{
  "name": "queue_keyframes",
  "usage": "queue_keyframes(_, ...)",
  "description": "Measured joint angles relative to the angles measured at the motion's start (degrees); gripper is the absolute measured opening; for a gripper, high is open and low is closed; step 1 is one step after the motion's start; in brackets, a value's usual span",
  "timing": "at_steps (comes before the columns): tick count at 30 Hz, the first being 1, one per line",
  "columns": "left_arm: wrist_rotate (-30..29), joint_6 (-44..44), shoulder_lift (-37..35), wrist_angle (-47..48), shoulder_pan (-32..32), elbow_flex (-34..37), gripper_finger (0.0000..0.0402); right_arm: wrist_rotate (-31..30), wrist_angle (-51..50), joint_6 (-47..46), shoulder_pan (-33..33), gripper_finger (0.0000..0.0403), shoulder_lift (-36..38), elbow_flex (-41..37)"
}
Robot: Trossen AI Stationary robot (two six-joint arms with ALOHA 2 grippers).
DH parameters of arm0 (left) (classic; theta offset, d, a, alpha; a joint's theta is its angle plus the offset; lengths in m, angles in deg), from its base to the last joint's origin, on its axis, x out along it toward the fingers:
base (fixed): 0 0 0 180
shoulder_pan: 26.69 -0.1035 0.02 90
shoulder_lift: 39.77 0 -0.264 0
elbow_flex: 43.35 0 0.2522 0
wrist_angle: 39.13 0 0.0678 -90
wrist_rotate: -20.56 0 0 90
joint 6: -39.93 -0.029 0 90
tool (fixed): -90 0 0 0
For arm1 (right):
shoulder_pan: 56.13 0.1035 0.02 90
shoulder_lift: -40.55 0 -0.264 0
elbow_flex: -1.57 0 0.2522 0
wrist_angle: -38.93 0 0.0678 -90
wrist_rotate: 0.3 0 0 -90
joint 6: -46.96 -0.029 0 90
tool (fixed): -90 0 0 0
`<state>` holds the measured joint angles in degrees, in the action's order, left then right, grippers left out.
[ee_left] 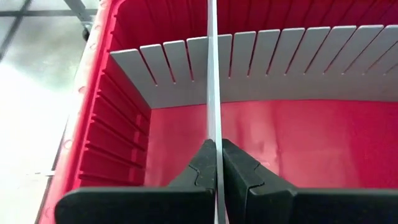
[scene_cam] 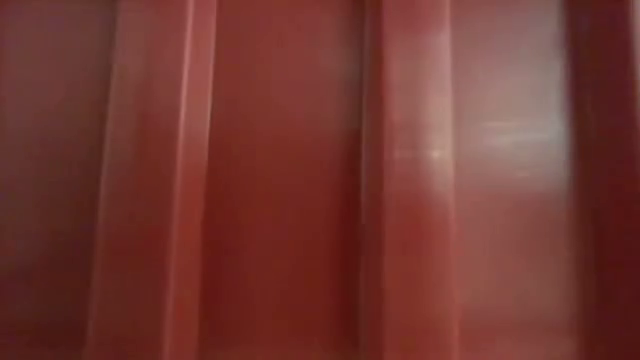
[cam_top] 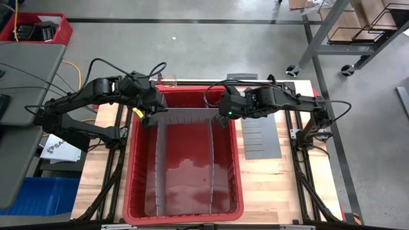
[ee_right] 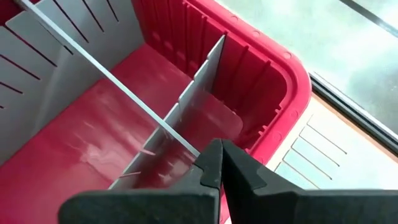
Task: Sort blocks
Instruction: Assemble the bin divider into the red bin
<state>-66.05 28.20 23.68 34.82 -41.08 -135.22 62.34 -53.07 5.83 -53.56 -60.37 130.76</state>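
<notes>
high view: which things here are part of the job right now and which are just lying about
In use:
- red bin
- cross divider, pinched by left claw and right claw
- two long dividers standing in the bin

Lying about:
- spare divider sheet, flat on the table beside the bin

No blocks in view.

I'm looking at a red bin (cam_top: 135, 167) of glossy plastic — its smooth floor is catching the light. Inside it, grey divider sheets (ee_left: 273, 62) are looking matt and smooth. Beside the bin, the table (cam_top: 268, 185) is showing pale wood grain — my fingers (ee_left: 245, 177) are looking matt black.
</notes>
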Motion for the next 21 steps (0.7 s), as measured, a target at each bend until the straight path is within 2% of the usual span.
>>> queue_keyframes(7, 0.9, 2.5, 0.9, -1.2, 0.4, 0.0, 0.0, 0.2, 0.0, -0.2, 0.0, 0.0, 0.4, 0.0)
queue_keyframes(15, 0.9, 6.3, 1.1, -7.0, 1.1, 4.3, 0.0, 0.1, 0.3, 0.0, 0.0, 0.0, 0.7, -0.1)
queue_keyframes(21, 1.0, 7.2, 1.0, -7.0, 2.0, 5.0, 0.0, 0.0, 0.5, 0.0, 0.0, 0.0, 1.0, -0.1)
